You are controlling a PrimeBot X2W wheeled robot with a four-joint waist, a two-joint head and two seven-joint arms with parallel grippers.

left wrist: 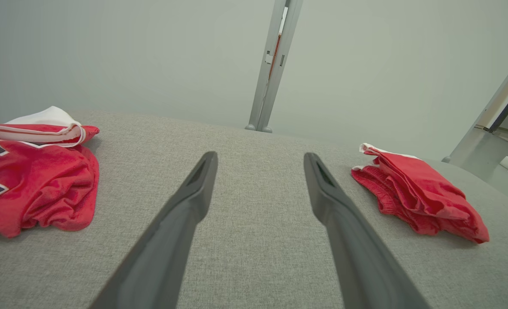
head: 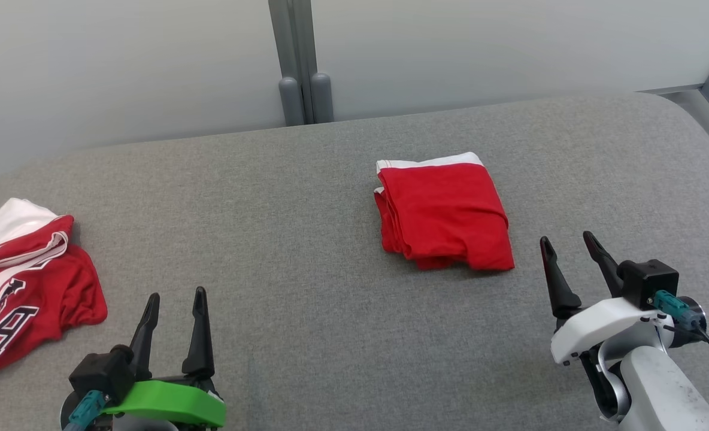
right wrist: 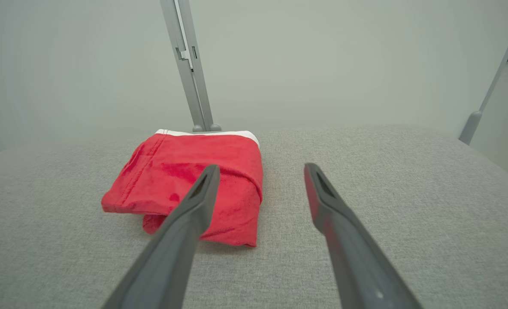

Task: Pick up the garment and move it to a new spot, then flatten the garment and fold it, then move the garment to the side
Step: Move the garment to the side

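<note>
- Now the folded red garment (head: 444, 218) lies on the grey table (head: 282, 209), near the right gripper (head: 567, 237), fingers apart, empty.
- The left gripper (head: 176, 294), likewise apart and empty, sits near a crumpled red jersey (head: 25, 281).

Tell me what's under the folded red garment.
The folded red garment lies on the grey fabric surface. Its own layers stack beneath the top; anything between them is hidden.

Folded red garment (head: 444, 218) on grey surface (head: 306, 197); crumpled jersey (head: 25, 281) far left; left pincer (head: 176, 293), right pincer (head: 567, 237) spread, empty.
</note>
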